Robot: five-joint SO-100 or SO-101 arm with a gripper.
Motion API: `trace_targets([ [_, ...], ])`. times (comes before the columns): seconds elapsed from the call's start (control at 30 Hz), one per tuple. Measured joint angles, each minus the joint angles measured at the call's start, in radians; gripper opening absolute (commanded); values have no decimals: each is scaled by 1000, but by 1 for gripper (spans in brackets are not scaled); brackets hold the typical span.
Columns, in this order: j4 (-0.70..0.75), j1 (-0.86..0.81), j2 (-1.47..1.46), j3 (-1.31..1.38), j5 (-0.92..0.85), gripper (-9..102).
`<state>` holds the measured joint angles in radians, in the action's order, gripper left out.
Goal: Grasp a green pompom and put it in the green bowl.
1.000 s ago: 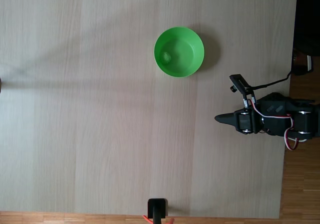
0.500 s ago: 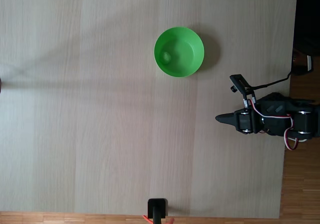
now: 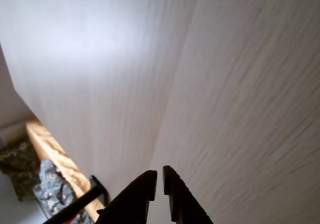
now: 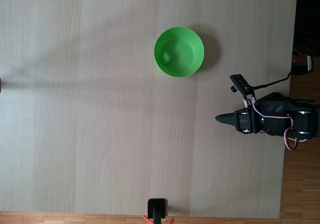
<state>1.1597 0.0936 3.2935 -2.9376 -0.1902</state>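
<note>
The green bowl [image 4: 179, 51] stands on the pale wooden table, upper middle of the fixed view. Inside it, near its left wall, lies the green pompom [image 4: 166, 57], a small fuzzy ball. My gripper [image 4: 219, 118] is folded back near the arm's base at the right, well below and to the right of the bowl. In the wrist view my gripper [image 3: 158, 177] points out over bare tabletop with its two black fingers almost touching and nothing between them.
A black stand [image 4: 157, 209] sits at the table's bottom edge in the fixed view. The table's right edge [image 4: 287, 149] runs just behind the arm's base, with cables there. In the wrist view the table's wooden edge [image 3: 55, 156] shows at lower left.
</note>
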Motion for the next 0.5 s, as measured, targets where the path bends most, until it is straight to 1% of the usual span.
trace_targets([
  [0.5, 5, 2, 0, -34, 0, 0],
])
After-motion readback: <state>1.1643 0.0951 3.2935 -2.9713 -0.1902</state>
